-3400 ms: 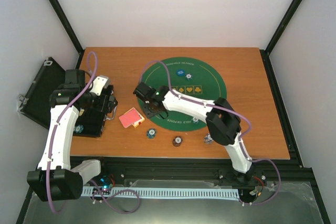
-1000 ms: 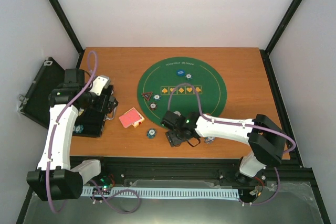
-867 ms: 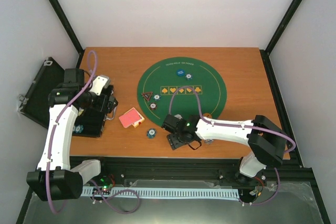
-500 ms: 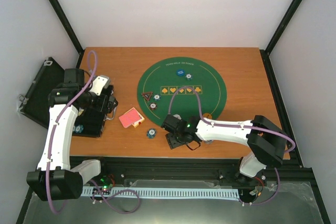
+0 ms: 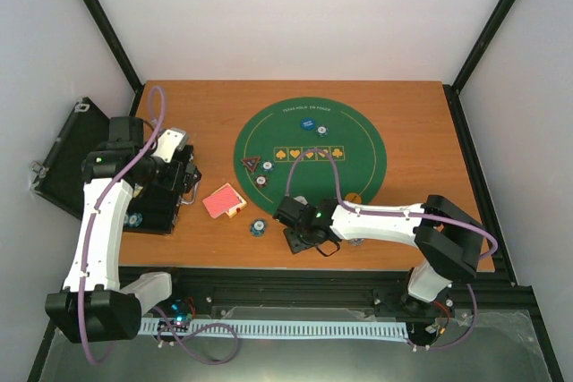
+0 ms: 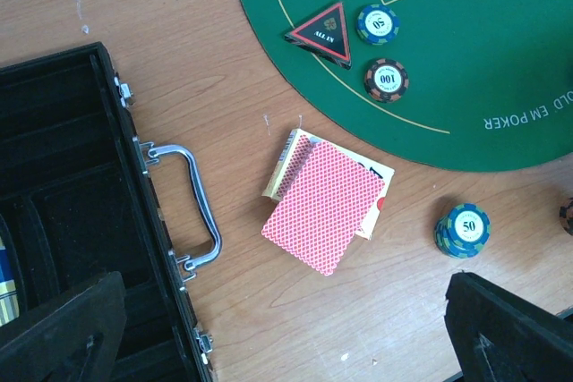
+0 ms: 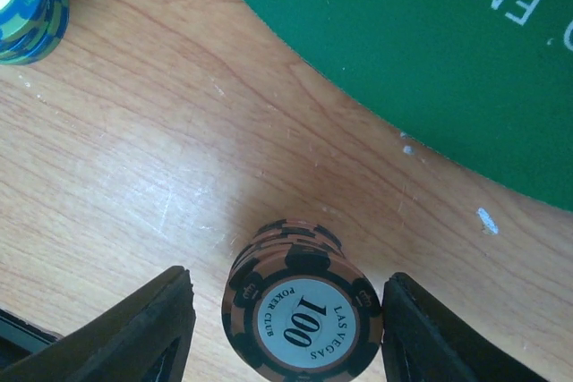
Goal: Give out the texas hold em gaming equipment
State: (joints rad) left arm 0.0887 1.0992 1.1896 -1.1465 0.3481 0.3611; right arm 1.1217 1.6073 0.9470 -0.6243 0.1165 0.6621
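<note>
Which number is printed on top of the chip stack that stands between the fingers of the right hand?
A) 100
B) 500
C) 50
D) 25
A: in the right wrist view, the top chip of the chip stack between the fingers of the right hand reads 100.

White links, black joints and a looping purple cable form the left arm (image 5: 97,221) at 7 o'clock and the right arm (image 5: 380,219) at 5 o'clock. The right pincer (image 7: 286,297) has matte black fingers (image 7: 148,333).
</note>
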